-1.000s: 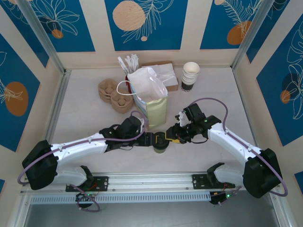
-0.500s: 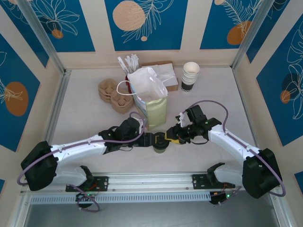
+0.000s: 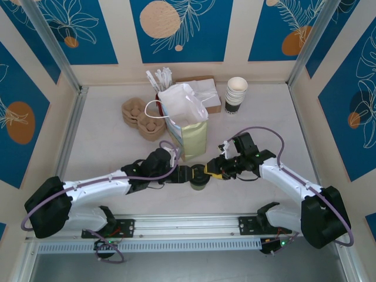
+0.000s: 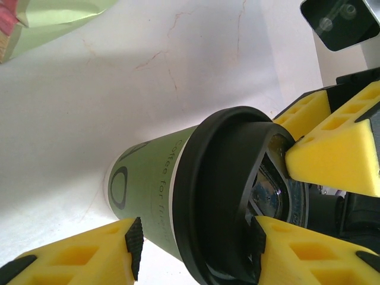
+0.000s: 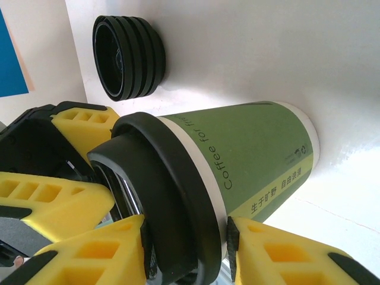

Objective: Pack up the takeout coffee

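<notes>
The takeout coffee (image 3: 200, 180) is a green paper cup with a black lid, standing on the table just in front of the paper bag. It shows large in the left wrist view (image 4: 151, 190) and the right wrist view (image 5: 255, 148). Both grippers reach it from opposite sides, rolled sideways. My right gripper (image 5: 187, 237) is shut on the lid rim, one pad on the lid, the other under the white cup rim. My left gripper (image 4: 196, 246) straddles the cup's top, one pad at the lid edge and the other beside the green wall, jaws apart.
An open white and pale-green paper bag (image 3: 188, 120) stands behind the cup. Brown cup carriers (image 3: 141, 117) lie to its left, a box of napkins (image 3: 202, 94) and a stack of white cups (image 3: 236, 94) behind. Black lids (image 5: 127, 56) are stacked under the left arm.
Both grippers stay at the cup, which has not moved. The left jaws have narrowed slightly and both arms have shifted slightly.
</notes>
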Controlling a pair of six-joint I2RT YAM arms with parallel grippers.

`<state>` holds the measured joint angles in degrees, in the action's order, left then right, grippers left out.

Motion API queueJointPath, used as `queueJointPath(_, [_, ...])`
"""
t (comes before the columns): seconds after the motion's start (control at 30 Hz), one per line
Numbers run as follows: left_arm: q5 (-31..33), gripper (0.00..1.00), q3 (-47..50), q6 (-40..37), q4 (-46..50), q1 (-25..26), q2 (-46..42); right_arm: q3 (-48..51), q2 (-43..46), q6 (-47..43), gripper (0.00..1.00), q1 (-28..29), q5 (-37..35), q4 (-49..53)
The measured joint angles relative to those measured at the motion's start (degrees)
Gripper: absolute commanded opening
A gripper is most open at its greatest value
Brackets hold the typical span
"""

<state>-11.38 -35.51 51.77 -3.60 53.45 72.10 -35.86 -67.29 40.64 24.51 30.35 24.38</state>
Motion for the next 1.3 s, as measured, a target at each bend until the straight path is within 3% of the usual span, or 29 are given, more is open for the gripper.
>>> queueJointPath(0.27, [-0.02,0.5,-0.37,0.2,0.13,0.0,0.07,-0.28,0.02,0.0,0.39,0.0,0.04,0.26])
queueJointPath(0.7, [0.09,0.51,-7.15,-2.62,10.58,0.0,1.33,-3.5,0.26,1.75,0.46,0.5,-3.37,5.73])
queueJointPath(1.3, [1.03,0.52,-12.17,-4.63,16.02,0.0,1.86,-7.41,0.39,3.26,0.55,0.92,-4.87,10.86])
